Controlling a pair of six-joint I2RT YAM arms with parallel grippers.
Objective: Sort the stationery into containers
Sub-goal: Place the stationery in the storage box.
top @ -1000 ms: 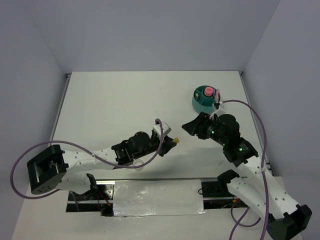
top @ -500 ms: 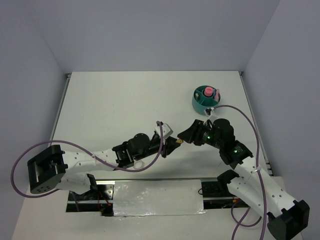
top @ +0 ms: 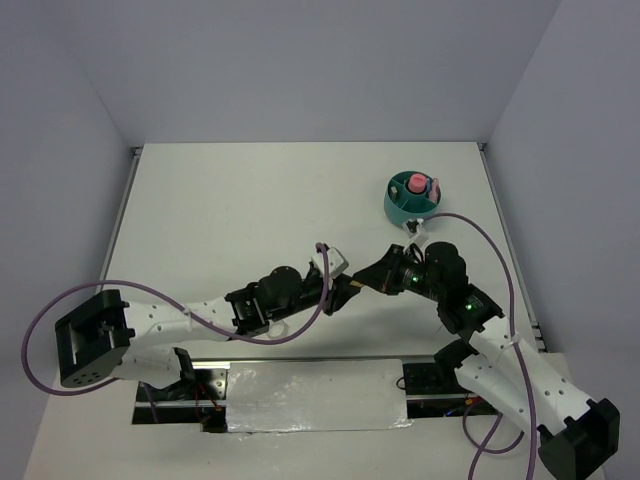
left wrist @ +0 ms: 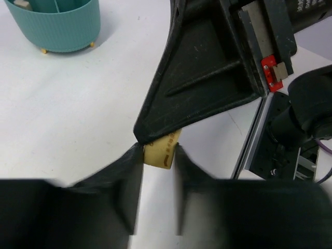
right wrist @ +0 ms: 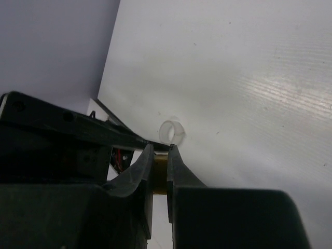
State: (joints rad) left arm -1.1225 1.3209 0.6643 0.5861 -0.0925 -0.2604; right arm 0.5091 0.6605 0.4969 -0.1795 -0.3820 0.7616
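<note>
A tan block (left wrist: 162, 151) with brown print hangs above the table between both arms. My left gripper (left wrist: 158, 153) is opening at its near end. My right gripper (right wrist: 160, 150) is shut on its other end, the block (right wrist: 160, 174) dark between the fingers. From above, the two grippers meet tip to tip at the block (top: 355, 285) near the table's front middle. The teal organizer (top: 398, 212) stands at the back right, a pink tube (top: 414, 183) upright in its centre cup. A clear ring (right wrist: 172, 132) lies on the table below the left arm.
The teal organizer's ribbed wall (left wrist: 62, 31) shows at the upper left of the left wrist view. A metal rail and foil-covered strip (top: 315, 395) run along the near edge. Grey walls enclose the white table on three sides.
My right gripper has moved left to meet the left gripper and has closed on the tan block. The left gripper has begun to open.
</note>
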